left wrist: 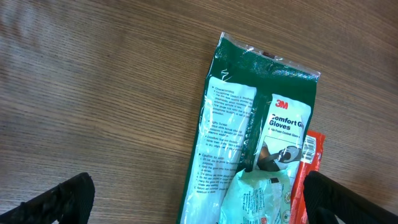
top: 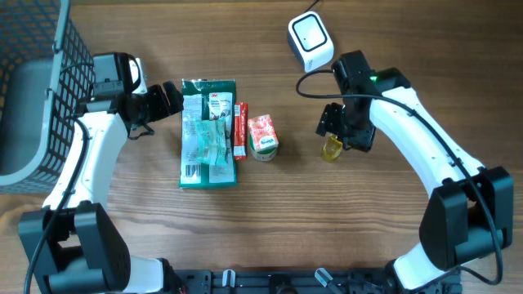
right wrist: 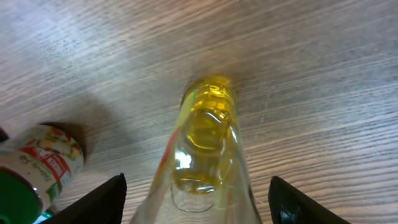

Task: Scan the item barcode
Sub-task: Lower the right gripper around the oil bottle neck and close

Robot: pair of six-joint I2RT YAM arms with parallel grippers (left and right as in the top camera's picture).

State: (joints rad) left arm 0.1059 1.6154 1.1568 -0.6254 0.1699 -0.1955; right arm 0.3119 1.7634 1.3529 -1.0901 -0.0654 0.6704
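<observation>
A clear bottle of yellow liquid (top: 331,149) (right wrist: 208,118) stands on the wooden table right of centre. My right gripper (top: 337,137) (right wrist: 198,208) is open around it, with a gap between each black finger and the bottle. The white barcode scanner (top: 309,39) stands at the back, just behind that arm. A green 3M gloves pack (top: 208,135) (left wrist: 249,137) lies left of centre. My left gripper (top: 176,98) (left wrist: 202,208) is wide open over its top left end, holding nothing.
A red stick pack (top: 239,131) (left wrist: 308,168) lies against the gloves pack's right side. A small red-and-white carton (top: 263,136) (right wrist: 46,155) sits beside it, left of the bottle. A dark wire basket (top: 49,82) fills the far left.
</observation>
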